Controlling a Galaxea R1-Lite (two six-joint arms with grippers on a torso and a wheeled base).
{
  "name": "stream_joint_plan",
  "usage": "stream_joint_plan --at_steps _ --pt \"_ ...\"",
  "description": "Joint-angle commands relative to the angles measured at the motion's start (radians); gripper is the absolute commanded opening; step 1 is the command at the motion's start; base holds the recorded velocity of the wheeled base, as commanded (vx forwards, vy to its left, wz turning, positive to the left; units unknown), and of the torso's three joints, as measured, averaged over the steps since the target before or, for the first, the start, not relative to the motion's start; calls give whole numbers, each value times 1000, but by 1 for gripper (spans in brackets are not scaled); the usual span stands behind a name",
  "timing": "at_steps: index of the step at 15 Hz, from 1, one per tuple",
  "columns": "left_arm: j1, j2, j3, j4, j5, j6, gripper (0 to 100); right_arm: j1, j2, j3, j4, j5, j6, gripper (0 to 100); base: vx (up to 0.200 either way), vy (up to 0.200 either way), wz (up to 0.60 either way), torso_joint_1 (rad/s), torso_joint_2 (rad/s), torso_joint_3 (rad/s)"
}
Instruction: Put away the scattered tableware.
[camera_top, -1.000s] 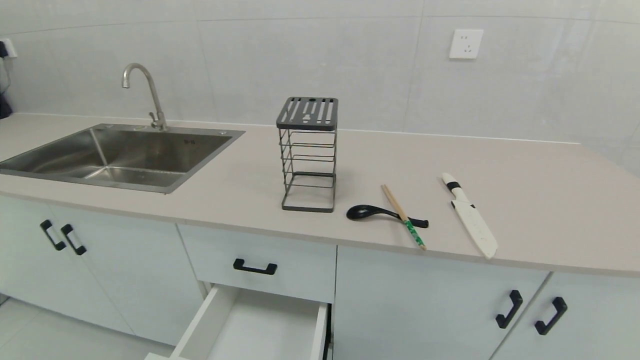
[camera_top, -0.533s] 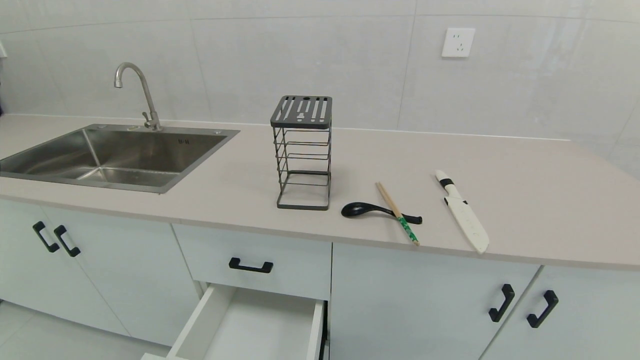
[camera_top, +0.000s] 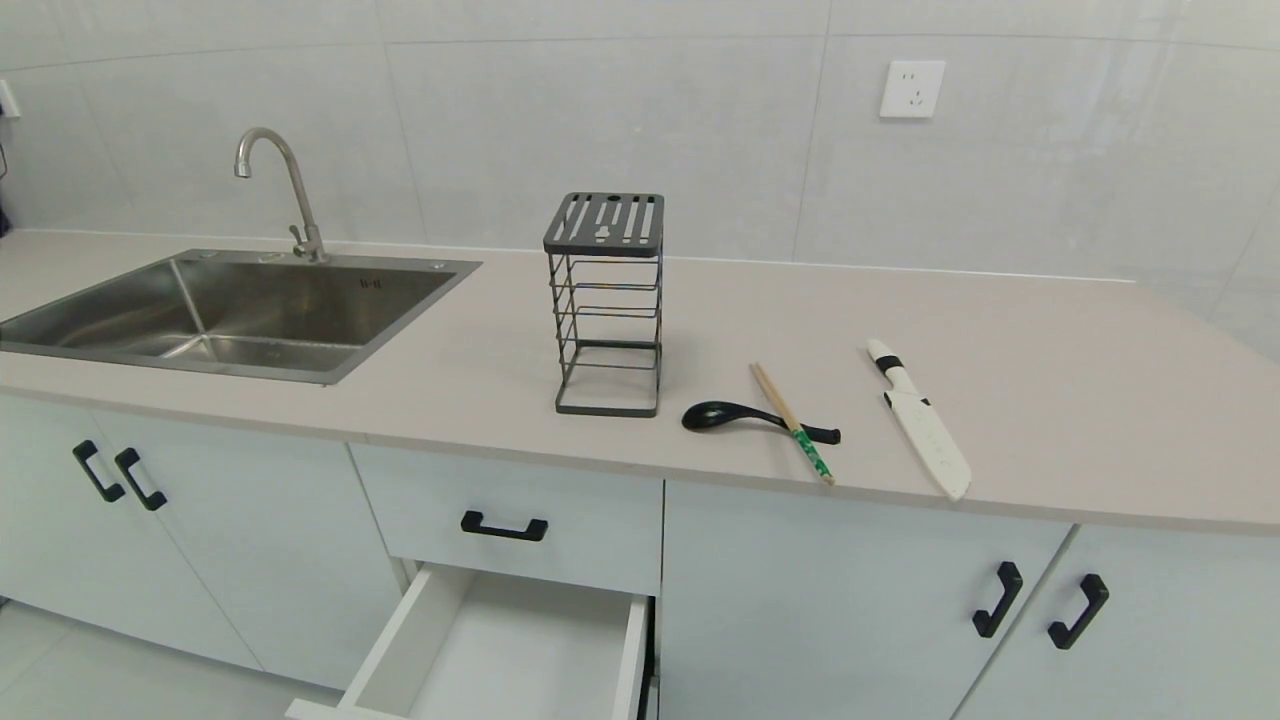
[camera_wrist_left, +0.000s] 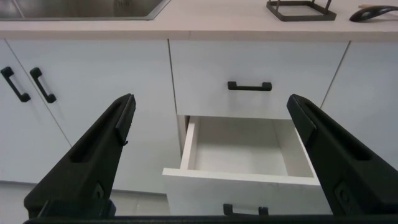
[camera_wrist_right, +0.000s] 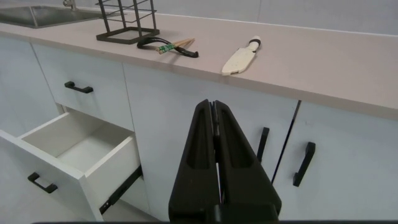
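On the beige counter lie a black spoon, a pair of wooden chopsticks with green tips across its handle, and a white knife to their right. A black wire rack stands left of the spoon. Below the counter, a white drawer is pulled out with nothing inside. My left gripper is open wide, low in front of that drawer. My right gripper is shut on nothing, below counter height, facing the cabinet beneath the knife, chopsticks and spoon.
A steel sink with a faucet takes up the counter's left end. Cabinet doors with black handles flank the drawer, and a shut drawer sits above the open one. A wall socket is on the tiled wall.
The head camera has shifted slightly, so the whole picture moved a little left. Nothing on the counter has moved.
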Motion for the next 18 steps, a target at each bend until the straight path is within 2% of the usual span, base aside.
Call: stream_joint_plan --at_steps 1,7,15,16,18 --pt "0 0 0 0 0 0 100 1 1 0 0 -1 0 0 0 0 0 0 0 0" --pt "0 0 0 0 0 -10 100 0 1 0 0 3 14 0 0 0 0 0 0 0" --pt "0 0 0 0 2 -13 100 0 1 0 7 6 11 0 0 0 0 74 -170 -90" --pt "0 0 0 0 2 -14 100 0 1 0 10 6 11 100 0 0 0 0 0 0" --pt "0 0 0 0 2 -8 100 0 1 0 10 7 8 100 0 0 0 0 0 0"
